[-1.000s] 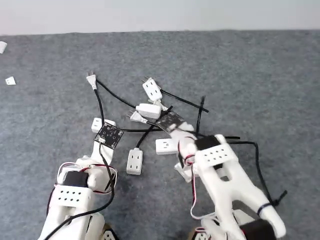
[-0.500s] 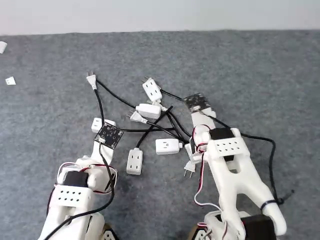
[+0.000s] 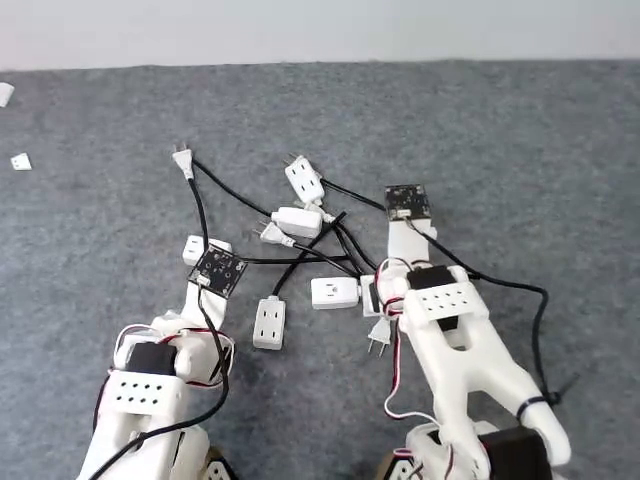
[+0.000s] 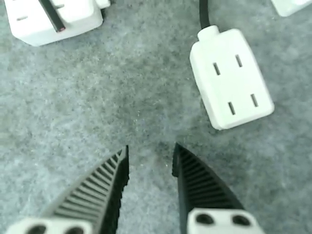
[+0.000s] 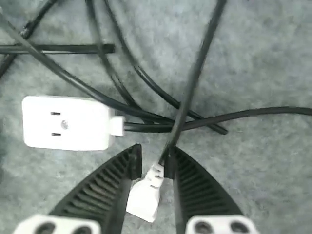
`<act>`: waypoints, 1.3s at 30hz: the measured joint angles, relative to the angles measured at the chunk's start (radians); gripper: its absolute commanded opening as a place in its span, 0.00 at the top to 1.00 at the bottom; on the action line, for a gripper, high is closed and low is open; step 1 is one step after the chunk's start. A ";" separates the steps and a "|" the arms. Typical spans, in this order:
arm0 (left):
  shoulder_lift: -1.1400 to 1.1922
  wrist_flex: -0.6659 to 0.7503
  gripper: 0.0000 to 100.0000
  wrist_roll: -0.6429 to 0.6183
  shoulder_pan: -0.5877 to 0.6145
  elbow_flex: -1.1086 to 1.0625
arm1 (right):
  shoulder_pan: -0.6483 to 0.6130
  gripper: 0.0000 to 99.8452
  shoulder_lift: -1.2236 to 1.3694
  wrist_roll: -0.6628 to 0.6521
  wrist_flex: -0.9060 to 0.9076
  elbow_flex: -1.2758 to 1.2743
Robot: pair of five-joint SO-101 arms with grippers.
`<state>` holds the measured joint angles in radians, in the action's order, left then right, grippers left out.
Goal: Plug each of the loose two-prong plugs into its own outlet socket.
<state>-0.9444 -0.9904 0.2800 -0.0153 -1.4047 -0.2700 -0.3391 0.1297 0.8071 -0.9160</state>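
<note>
Slightly open over a small white two-prong plug (image 5: pixel 145 199), the right gripper (image 5: pixel 153 151) rests near a white socket block (image 5: pixel 66 122); the left gripper (image 4: pixel 151 148) has fingers narrowly apart, empty.

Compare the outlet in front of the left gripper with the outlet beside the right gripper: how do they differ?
The left outlet shows four slots in two pairs; the right outlet shows only one pair. In the high view the left outlet runs near-to-far, while the right outlet runs side-to-side. Both are white, have nothing plugged in, and lie face up on the carpet.
</note>
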 measured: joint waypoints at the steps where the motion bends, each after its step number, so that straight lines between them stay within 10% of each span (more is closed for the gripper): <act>1: 0.000 0.000 0.87 0.000 0.000 0.000 | 0.003 0.91 0.000 0.000 0.000 0.000; 39: 0.000 0.017 0.86 0.002 0.000 0.000 | -0.006 0.91 0.028 0.061 0.037 -0.012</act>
<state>-0.9444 -0.9735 0.2816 -0.0153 -1.4047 -0.2762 -0.3115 0.1910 0.8439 -0.9283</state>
